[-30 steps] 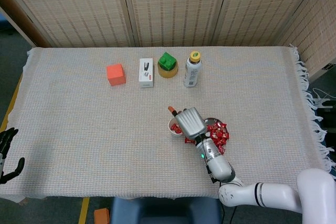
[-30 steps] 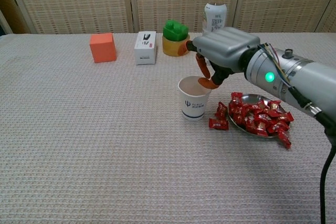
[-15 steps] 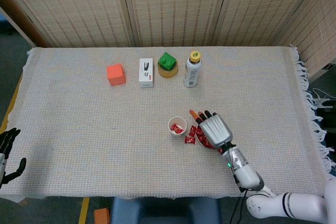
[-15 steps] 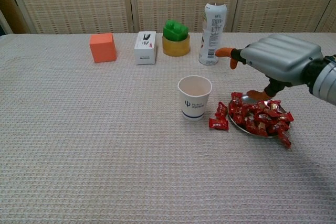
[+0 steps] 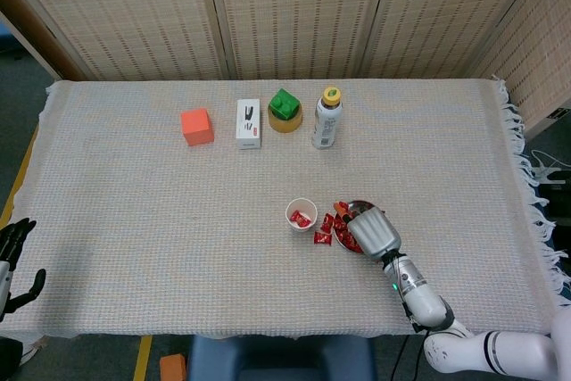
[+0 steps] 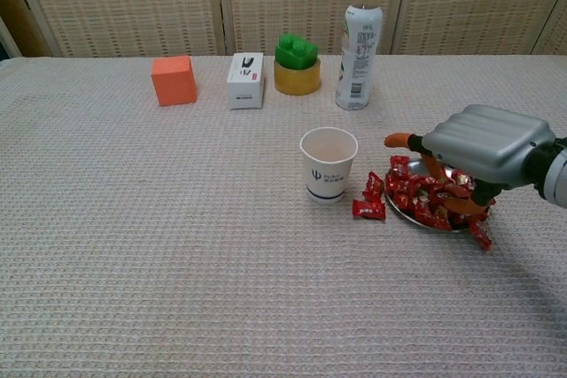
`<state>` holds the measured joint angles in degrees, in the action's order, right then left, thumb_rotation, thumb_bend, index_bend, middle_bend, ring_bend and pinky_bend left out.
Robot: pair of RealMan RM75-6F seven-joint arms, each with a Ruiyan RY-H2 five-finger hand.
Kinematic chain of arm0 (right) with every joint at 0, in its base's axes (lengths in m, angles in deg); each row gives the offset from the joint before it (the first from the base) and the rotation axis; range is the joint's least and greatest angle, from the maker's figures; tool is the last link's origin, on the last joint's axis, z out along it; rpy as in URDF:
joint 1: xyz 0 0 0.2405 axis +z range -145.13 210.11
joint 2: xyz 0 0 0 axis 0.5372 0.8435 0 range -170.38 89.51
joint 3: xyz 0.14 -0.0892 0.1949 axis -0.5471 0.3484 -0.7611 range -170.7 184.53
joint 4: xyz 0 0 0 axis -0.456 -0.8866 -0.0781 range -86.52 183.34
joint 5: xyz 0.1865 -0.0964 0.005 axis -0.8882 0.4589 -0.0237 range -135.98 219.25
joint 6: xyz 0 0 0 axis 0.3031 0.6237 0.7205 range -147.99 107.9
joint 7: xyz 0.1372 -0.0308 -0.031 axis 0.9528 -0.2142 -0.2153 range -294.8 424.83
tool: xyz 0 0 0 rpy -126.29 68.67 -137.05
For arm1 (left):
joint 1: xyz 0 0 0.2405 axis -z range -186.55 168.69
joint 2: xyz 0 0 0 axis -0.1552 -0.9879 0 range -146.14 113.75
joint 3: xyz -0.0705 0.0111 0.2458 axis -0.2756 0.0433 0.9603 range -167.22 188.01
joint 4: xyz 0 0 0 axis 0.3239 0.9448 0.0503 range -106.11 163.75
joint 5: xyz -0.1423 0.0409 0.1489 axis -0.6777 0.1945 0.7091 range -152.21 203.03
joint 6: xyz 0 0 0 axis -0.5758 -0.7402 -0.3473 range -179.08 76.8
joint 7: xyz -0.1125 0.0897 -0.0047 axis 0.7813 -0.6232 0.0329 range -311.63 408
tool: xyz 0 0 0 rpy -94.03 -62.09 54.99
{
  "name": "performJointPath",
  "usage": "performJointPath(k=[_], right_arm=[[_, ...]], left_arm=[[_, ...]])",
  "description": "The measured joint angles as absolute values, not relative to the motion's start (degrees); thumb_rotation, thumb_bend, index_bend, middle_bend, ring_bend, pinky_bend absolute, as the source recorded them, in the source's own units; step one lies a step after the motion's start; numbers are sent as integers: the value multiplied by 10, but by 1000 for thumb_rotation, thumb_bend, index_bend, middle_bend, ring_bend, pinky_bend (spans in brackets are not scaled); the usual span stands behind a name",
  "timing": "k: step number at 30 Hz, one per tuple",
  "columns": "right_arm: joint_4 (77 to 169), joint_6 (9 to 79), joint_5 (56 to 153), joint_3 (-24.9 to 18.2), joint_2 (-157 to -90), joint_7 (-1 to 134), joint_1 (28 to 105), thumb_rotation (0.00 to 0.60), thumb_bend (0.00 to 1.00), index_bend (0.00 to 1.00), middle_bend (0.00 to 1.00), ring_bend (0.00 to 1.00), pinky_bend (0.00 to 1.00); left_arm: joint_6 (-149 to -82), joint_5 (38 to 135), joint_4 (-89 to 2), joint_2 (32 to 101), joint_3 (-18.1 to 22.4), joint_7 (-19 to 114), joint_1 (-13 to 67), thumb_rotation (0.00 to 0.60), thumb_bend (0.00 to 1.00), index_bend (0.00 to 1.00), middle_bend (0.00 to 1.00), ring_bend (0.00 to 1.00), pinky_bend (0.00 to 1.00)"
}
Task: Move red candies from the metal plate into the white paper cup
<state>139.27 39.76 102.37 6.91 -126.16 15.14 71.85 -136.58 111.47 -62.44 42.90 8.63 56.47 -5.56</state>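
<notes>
Centrally, toward the lower right of the head view, the right hand (image 5: 372, 232) is shown lowered over the metal plate (image 6: 409, 217), its fingertips (image 6: 431, 165) dipped among the red candies (image 6: 434, 201) heaped there. Whether a candy is already pinched cannot be told, since the palm hides the contact in both views. The white paper cup (image 6: 329, 164) is set upright just left of the plate in the frame, and at least one candy is visible inside it in the head view. Two stray candies (image 6: 369, 202) are seen on the worktop (image 5: 161, 220) between cup and plate. The relation that governs the coming move is judged to be lateral: the cup lies directly to the left of the hand, near but not touching the plate, so a short leftward carry is implied. The left hand (image 5: 12, 260) is seen at the lower left edge, off the cloth, holding nothing with fingers apart, and well apart from both cup and plate; the right hand is therefore the nearer.
</notes>
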Motion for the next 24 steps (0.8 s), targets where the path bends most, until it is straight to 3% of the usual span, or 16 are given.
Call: performJointPath(k=[6, 14, 24], right_arm=[[1387, 388, 1008, 68, -1272, 135, 725, 600, 209, 18, 472, 428, 649], [1378, 390, 991, 72, -1281, 116, 728, 600, 207, 145, 522, 484, 707], [1354, 379, 991, 77, -1299, 120, 732, 600, 207, 154, 524, 488, 719]], left_arm=[[-1366, 1116, -623, 428, 87, 570, -56, 600, 456, 0, 3, 0, 204], [-1366, 1117, -623, 427, 87, 572, -56, 600, 456, 0, 9, 0, 205], [-1364, 1113, -624, 427, 86, 570, -55, 600, 457, 0, 14, 0, 209]])
